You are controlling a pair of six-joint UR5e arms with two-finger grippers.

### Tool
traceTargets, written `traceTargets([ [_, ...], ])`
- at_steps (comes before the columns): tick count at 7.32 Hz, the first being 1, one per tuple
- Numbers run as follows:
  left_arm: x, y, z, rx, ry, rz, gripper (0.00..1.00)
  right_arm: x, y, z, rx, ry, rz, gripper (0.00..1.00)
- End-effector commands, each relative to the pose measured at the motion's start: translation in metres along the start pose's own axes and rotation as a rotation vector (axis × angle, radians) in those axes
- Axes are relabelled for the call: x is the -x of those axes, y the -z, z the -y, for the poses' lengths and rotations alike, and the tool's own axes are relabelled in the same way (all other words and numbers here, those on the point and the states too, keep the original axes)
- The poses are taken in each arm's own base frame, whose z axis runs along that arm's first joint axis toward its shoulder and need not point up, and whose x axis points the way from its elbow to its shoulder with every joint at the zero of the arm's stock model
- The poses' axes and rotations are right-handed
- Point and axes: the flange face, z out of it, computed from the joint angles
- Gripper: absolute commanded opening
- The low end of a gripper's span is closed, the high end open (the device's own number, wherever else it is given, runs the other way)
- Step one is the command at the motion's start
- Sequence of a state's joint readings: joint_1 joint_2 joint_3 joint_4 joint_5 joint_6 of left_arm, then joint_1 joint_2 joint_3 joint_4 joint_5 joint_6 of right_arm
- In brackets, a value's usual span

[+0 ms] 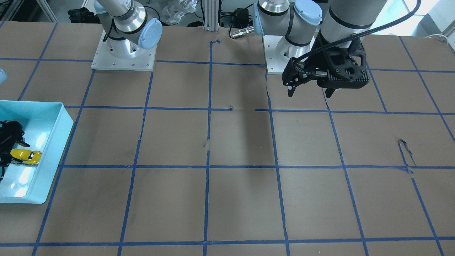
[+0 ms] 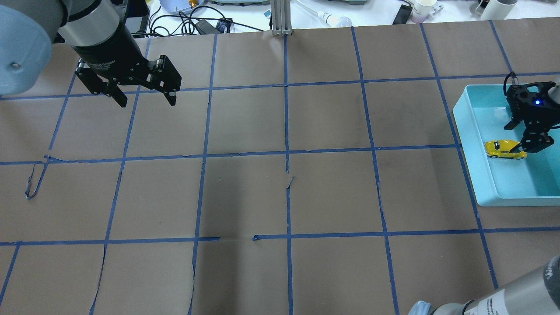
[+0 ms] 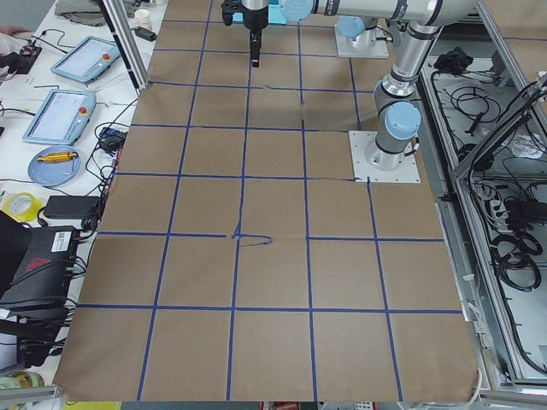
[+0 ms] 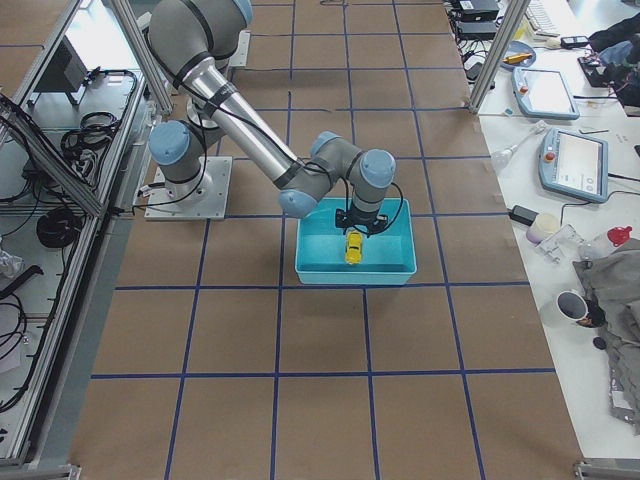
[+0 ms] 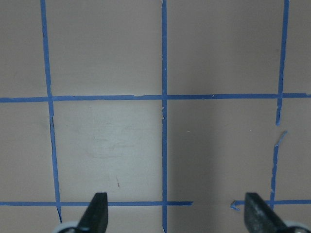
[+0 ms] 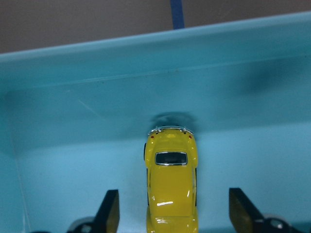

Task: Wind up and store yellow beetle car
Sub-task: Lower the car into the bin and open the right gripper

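Note:
The yellow beetle car [image 6: 171, 187] lies on the floor of a teal bin [image 6: 146, 63], one end close to the bin's wall. My right gripper [image 6: 174, 218] hangs over it, open, a finger on each side and a clear gap to the car. The overhead view shows the car [image 2: 505, 149] in the bin [image 2: 466, 131] at the picture's right edge, under the right gripper [image 2: 523, 138]. My left gripper [image 2: 146, 103] is open and holds nothing, above bare paper at the far left; the left wrist view shows its fingertips [image 5: 97, 213] wide apart.
Brown paper with a blue tape grid [image 2: 286, 153] covers the table, and some tape is torn and curled [image 2: 33, 183]. The two arm bases [image 1: 124, 53] stand at the robot's edge. Tablets and a blue plate [image 3: 54, 164] lie on a side desk.

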State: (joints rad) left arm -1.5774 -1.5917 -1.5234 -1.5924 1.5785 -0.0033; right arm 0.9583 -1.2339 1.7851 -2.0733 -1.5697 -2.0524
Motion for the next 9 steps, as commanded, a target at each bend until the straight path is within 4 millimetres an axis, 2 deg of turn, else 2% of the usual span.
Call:
traceTargets([
  [1,0.001,0.001,0.001,-0.003,0.002,0.0,1.0,0.019,0.101,0.023,0.022,-0.075,-0.066,1.0],
  [3,0.001,0.001,0.0,-0.004,0.002,0.0,1.0,0.033,0.203,0.06,0.045,-0.114,-0.1,1.0],
  [4,0.001,0.0,0.001,-0.003,0.002,-0.002,1.0,0.043,0.237,0.08,0.026,-0.167,-0.069,1.0],
  [5,0.001,0.0,0.001,-0.003,0.002,-0.002,1.0,0.053,0.256,0.103,-0.003,-0.268,-0.015,1.0],
  [6,0.001,0.0,0.001,-0.003,0.002,-0.002,1.0,0.062,0.263,0.133,-0.009,-0.346,0.014,1.0],
  [7,0.001,0.0,0.001,-0.003,0.002,-0.002,1.0,0.067,0.263,0.174,-0.049,-0.516,0.037,1.0],
  [8,0.001,0.0,0.001,-0.003,0.002,-0.002,1.0,0.07,0.261,0.225,-0.03,-0.546,0.029,1.0],
  [9,0.001,0.0,0.001,-0.003,0.002,-0.002,1.0,0.078,0.262,0.266,-0.023,-0.547,0.027,1.0],
])
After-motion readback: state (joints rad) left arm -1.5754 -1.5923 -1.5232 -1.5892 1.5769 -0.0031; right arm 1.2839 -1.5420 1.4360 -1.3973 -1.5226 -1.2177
